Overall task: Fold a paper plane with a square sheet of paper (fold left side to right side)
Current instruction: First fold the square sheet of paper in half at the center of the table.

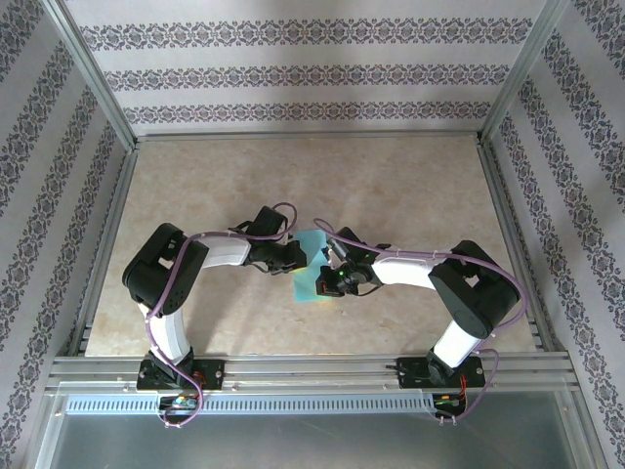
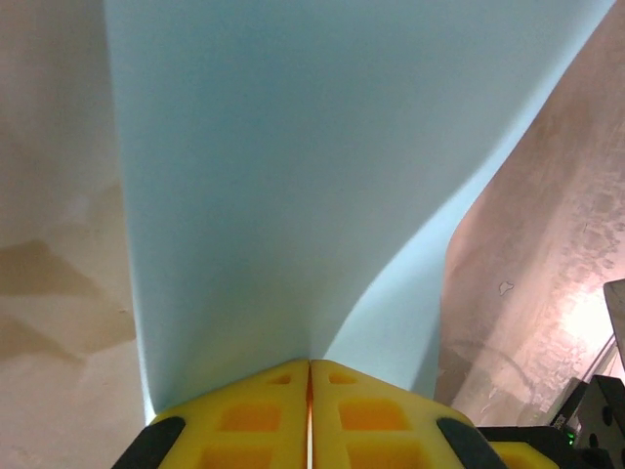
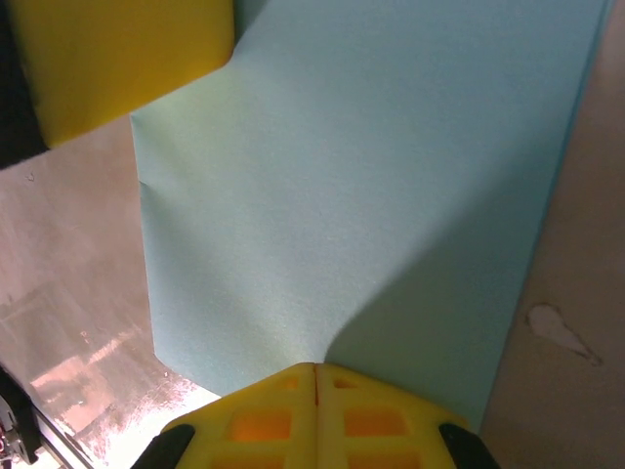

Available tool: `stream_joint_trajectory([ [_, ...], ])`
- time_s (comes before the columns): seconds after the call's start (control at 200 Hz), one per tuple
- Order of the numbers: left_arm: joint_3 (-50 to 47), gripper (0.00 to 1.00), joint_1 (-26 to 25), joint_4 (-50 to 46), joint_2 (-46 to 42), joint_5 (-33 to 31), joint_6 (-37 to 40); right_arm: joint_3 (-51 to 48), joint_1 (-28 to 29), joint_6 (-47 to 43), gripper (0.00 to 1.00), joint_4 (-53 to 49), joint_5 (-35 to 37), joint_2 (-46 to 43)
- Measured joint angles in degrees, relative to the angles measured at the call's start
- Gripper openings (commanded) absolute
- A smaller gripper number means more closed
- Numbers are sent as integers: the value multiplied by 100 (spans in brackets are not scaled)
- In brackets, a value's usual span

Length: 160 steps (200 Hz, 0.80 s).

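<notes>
The square sheet of paper [image 1: 312,262], teal-blue, lies mid-table between both arms. My left gripper [image 1: 297,257] comes at its left edge. In the left wrist view its yellow fingers [image 2: 254,415] are shut at the left gripper's tip [image 2: 310,363], and the sheet of paper [image 2: 293,166] rises curved from that tip, so it looks pinched. My right gripper [image 1: 328,279] is shut with its tip [image 3: 314,367] pinching the sheet [image 3: 361,186], which rises from there. A yellow finger of the left gripper [image 3: 117,59] shows midway along the sheet's left edge.
The beige tabletop [image 1: 410,195] is bare around the sheet. Metal frame rails [image 1: 312,371] run along the near edge and both sides. Patterned walls [image 1: 293,68] enclose the back and sides.
</notes>
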Motion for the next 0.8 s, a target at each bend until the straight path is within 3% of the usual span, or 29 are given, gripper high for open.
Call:
stream_joint_trajectory([
  [0.435,7,10,232,173,111,221,76,24,0,-129,0,-61,46,2],
  [0.8,870,10,684,-68,680,208,428,35,0,-129,0,-61,92,2],
])
